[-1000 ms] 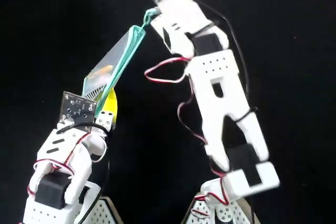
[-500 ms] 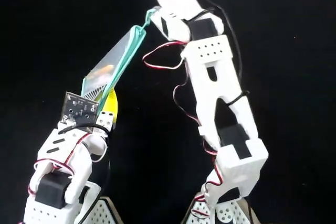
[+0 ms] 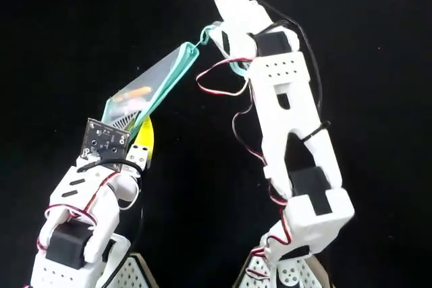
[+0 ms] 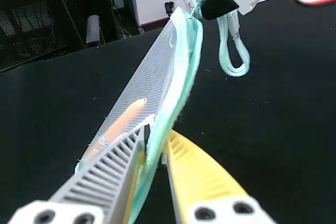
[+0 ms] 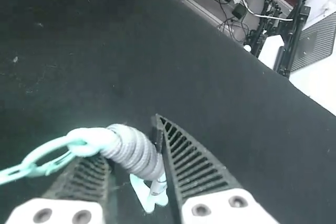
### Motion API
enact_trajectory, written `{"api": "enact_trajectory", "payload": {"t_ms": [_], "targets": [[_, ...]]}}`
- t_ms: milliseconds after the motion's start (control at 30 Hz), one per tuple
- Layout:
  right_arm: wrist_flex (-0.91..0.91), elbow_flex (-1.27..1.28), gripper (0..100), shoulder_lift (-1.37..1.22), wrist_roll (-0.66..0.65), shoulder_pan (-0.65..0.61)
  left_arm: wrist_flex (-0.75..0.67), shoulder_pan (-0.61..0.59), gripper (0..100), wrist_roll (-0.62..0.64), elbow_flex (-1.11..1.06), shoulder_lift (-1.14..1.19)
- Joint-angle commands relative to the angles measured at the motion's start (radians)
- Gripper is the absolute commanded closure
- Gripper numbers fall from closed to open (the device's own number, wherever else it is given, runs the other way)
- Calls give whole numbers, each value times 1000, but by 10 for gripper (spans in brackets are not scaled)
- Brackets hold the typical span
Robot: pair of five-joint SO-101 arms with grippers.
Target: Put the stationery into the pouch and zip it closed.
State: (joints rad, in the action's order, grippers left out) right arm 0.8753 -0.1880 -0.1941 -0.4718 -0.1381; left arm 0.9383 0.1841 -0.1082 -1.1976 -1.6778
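The left gripper (image 4: 153,139) is clamped on the near end of the mesh pouch (image 3: 154,84). The pouch is stretched over the black table (image 3: 61,45) to the right gripper (image 5: 137,148), which pinches the teal zipper cord (image 4: 234,52).

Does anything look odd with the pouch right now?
The pouch is not lying flat: it is pulled taut on edge between the left claw, clamped on one end, and the right claw, gripping its looped cord. Nothing looks spilled.
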Motion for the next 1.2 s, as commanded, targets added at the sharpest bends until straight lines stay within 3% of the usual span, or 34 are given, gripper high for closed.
{"api": "enact_trajectory", "payload": {"t_ms": [0, 233, 467, 800, 1067, 1167], "targets": [[-61, 13, 986, 74, 2, 172, 34, -13, 970, -5, 7, -38], [-60, 156, 979, 170, 23, 161, 34, -13, 970, -5, 7, -35], [-54, 355, 747, 397, 164, 143, 31, -12, 970, -5, -1, -31], [-52, 785, 772, 943, 222, 21, 23, -10, 970, -8, -21, -21], [-87, 1290, 779, 1411, 229, 23, -91, -12, 970, -103, -31, 215], [-130, 1446, 923, 1566, 249, 28, -120, -13, 970, -104, -2, 341]]}}
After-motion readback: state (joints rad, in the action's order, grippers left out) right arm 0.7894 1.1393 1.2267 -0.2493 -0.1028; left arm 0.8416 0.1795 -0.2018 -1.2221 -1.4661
